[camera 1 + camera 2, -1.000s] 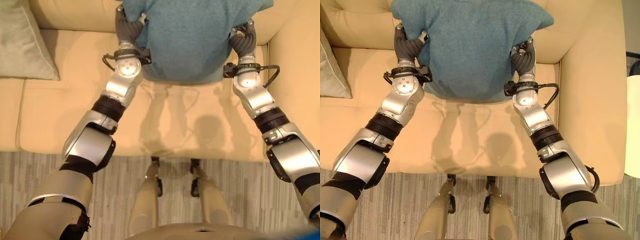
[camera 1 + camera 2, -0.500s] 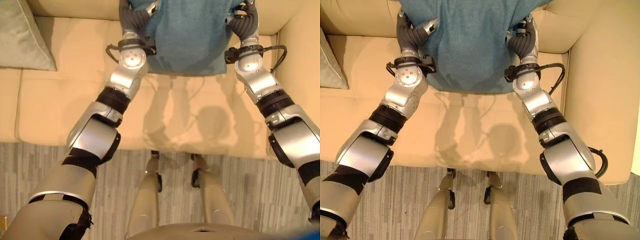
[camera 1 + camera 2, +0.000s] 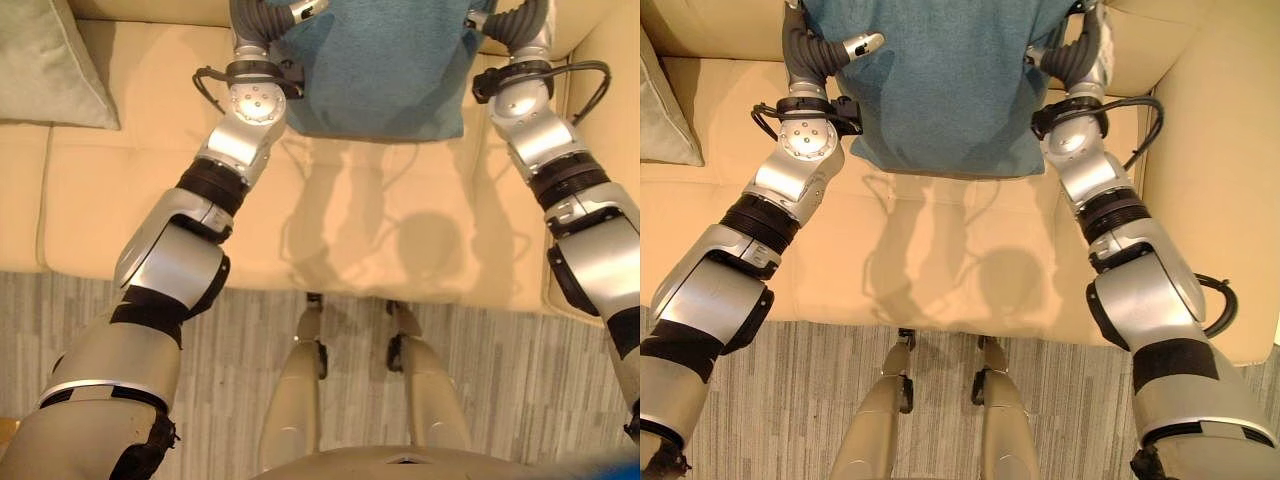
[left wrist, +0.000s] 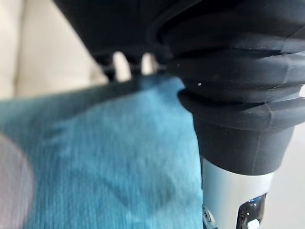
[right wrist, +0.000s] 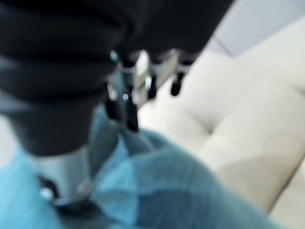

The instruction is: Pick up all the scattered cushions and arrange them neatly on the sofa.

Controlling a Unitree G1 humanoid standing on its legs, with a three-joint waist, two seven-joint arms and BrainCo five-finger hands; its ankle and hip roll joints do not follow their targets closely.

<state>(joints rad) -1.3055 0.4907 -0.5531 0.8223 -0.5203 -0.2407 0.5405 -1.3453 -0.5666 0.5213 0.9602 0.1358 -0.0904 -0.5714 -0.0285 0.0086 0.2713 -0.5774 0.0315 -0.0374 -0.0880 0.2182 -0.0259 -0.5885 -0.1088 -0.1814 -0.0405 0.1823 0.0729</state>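
A teal cushion (image 3: 945,85) rests between our hands on the seat of a cream sofa (image 3: 940,250), its far edge up against the backrest. Our left hand (image 3: 815,50) is open at the cushion's left side, thumb across the front face; our right hand (image 3: 1075,55) is at the opposite side, though we cannot tell how its fingers are set. A pale green cushion (image 3: 45,65) already leans at the sofa's left end, well apart. To finish this placement well, we judge, the cushion should sit level, its back pushed flush to the backrest and its lower edge square on the seat, before both hands draw away together.
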